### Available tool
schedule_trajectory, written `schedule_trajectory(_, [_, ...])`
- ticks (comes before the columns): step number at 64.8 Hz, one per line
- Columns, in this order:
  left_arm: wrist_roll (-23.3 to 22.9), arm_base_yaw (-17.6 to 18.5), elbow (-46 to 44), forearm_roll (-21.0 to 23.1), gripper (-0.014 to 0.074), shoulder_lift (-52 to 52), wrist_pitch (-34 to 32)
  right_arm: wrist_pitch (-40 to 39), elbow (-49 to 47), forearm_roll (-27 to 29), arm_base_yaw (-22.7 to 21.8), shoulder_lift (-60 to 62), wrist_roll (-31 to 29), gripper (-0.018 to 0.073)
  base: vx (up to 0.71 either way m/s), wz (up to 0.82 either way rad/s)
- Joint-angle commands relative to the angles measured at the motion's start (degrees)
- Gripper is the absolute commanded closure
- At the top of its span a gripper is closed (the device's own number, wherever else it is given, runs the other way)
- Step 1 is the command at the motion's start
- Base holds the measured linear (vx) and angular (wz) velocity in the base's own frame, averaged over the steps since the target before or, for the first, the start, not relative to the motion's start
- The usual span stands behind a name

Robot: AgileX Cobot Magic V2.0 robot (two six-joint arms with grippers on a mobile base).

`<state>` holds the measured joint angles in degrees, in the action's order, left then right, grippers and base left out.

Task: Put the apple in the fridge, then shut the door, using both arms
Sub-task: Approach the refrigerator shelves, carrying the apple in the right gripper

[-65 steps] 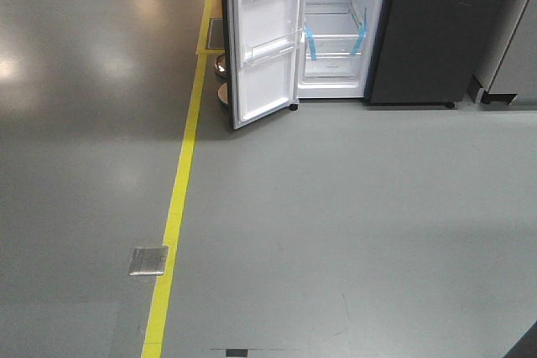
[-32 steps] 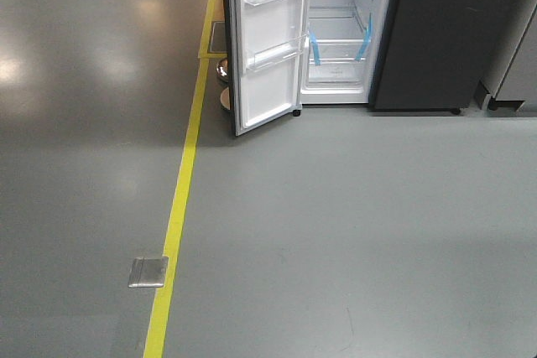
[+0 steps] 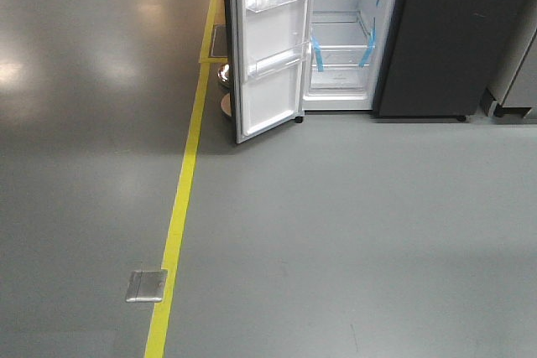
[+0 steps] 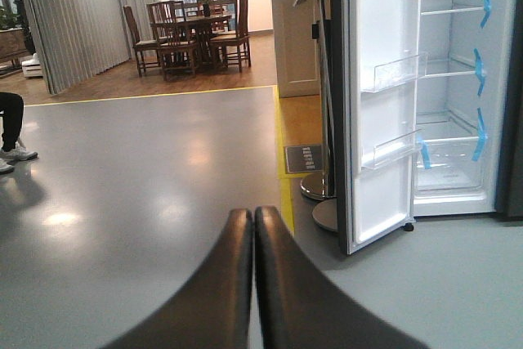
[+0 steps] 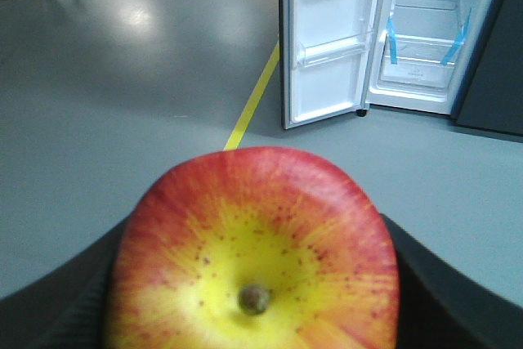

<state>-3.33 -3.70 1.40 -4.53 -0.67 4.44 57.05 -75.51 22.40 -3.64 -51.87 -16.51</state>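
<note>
Apple snug inside right claw, dark claw surfaces on either side.

Off-frame: fridge top, apple bottom

Lab-like hall: grey floor, yellow line, fridge, dining set.

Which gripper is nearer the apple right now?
Right. The right gripper is clamped around the apple, with a finger on each side. The left gripper is shut and empty, with no apple in its view.
</note>
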Motion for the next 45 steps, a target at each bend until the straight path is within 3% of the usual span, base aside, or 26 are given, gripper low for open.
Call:
schedule_trajectory(1, [-0.46,0.34,1.63,0.39,0.0602,-0.92,-4.08,-4.59,-1.39,1.46,-0.25,0.37,-0.42,0.0517,0.11,0.0])
schedule_trajectory(45, [-0.46,0.34,1.63,0.39,0.0602,-0.92,-4.08,-4.59,-1.39,1.46,-0.25,0.37,-0.42,0.0517,0.11,0.0])
